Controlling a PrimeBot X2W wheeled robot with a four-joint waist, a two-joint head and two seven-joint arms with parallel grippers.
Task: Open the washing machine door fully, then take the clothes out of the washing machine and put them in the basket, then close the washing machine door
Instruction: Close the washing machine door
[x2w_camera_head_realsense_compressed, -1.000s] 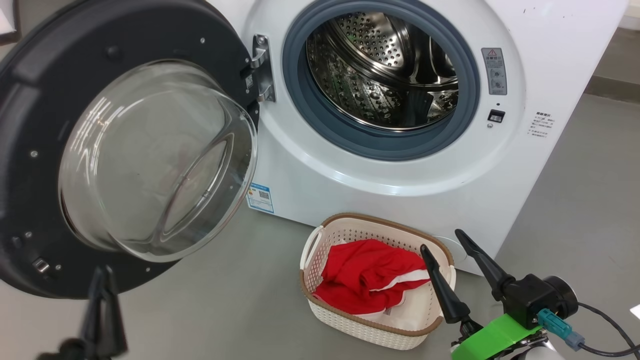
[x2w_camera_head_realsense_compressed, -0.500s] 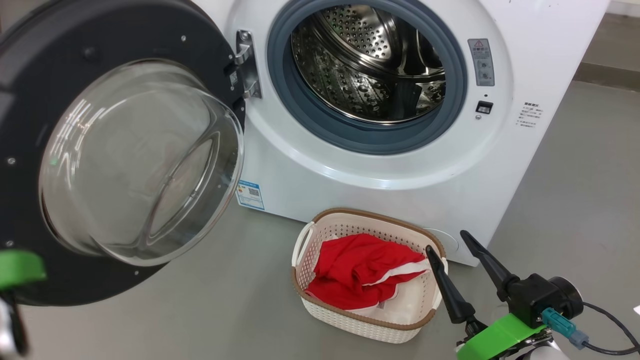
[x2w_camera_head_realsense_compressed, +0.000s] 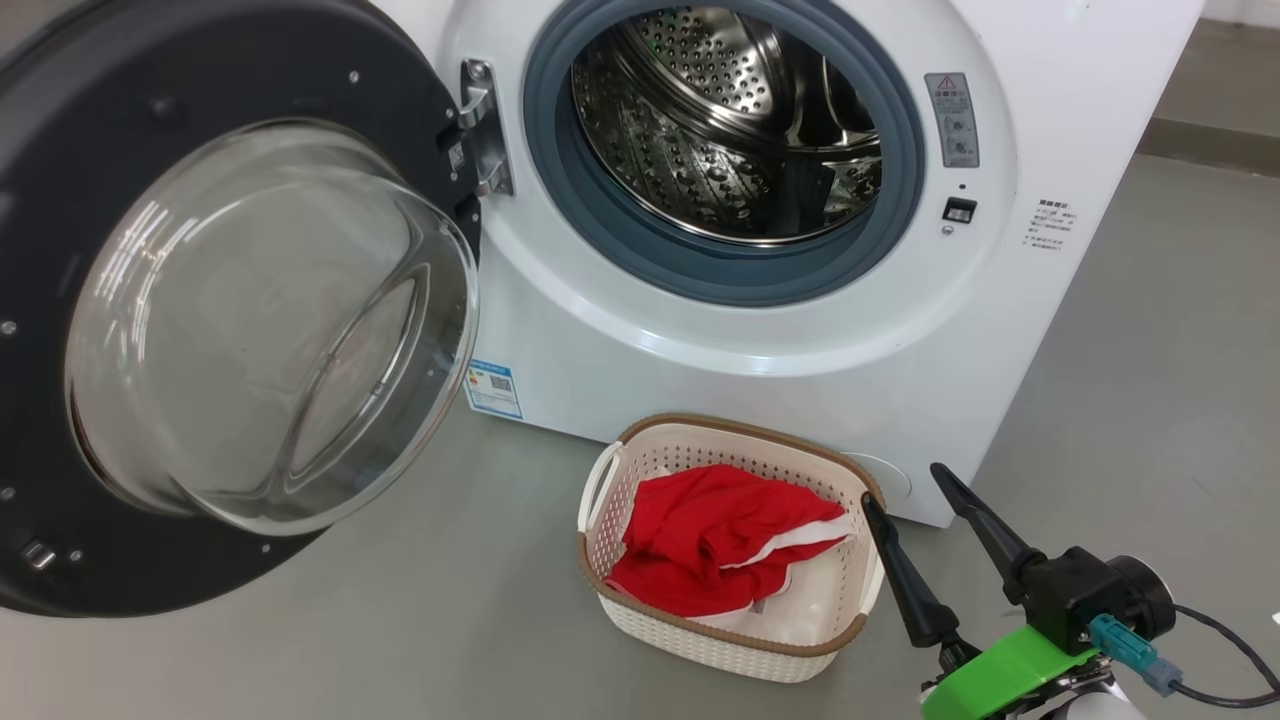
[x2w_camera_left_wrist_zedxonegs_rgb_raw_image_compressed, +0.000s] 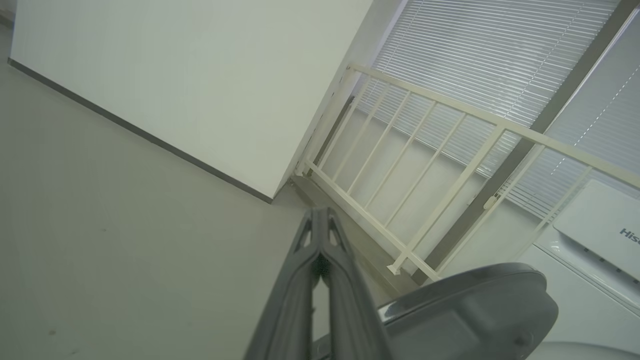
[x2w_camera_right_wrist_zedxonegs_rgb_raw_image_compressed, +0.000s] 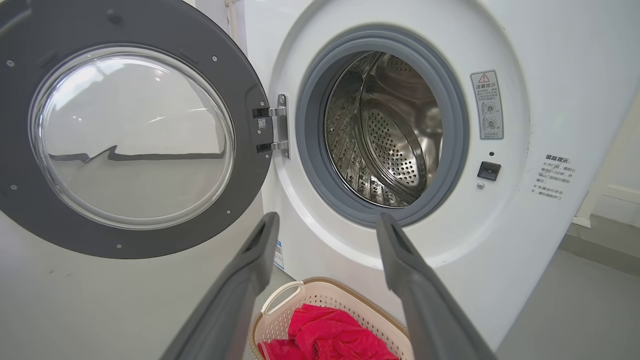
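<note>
The washing machine door (x2w_camera_head_realsense_compressed: 60, 200) stands swung wide to the left, its glass bowl (x2w_camera_head_realsense_compressed: 260, 330) facing me. The white washing machine (x2w_camera_head_realsense_compressed: 750, 340) shows a bare steel drum (x2w_camera_head_realsense_compressed: 720, 120). Red clothes (x2w_camera_head_realsense_compressed: 710, 540) with white trim lie in the basket (x2w_camera_head_realsense_compressed: 740, 425) on the floor below the opening. My right gripper (x2w_camera_head_realsense_compressed: 903, 485) hangs open just right of the basket, holding nothing; in its wrist view the right gripper (x2w_camera_right_wrist_zedxonegs_rgb_raw_image_compressed: 327, 217) points at the drum (x2w_camera_right_wrist_zedxonegs_rgb_raw_image_compressed: 395, 135) over the basket (x2w_camera_right_wrist_zedxonegs_rgb_raw_image_compressed: 280, 300). My left gripper (x2w_camera_left_wrist_zedxonegs_rgb_raw_image_compressed: 320, 214) is shut and empty beside the door's outer edge (x2w_camera_left_wrist_zedxonegs_rgb_raw_image_compressed: 470, 305).
Grey floor runs left and right of the machine. In the left wrist view a white wall (x2w_camera_left_wrist_zedxonegs_rgb_raw_image_compressed: 200, 75), a white railing (x2w_camera_left_wrist_zedxonegs_rgb_raw_image_compressed: 425, 150) and window blinds (x2w_camera_left_wrist_zedxonegs_rgb_raw_image_compressed: 500, 50) stand behind the door. A cable (x2w_camera_head_realsense_compressed: 1220, 640) trails from my right wrist.
The head camera has shifted, sliding the scene left. My left gripper has left the lower left of the head view. The right gripper, basket and clothes hold their places.
</note>
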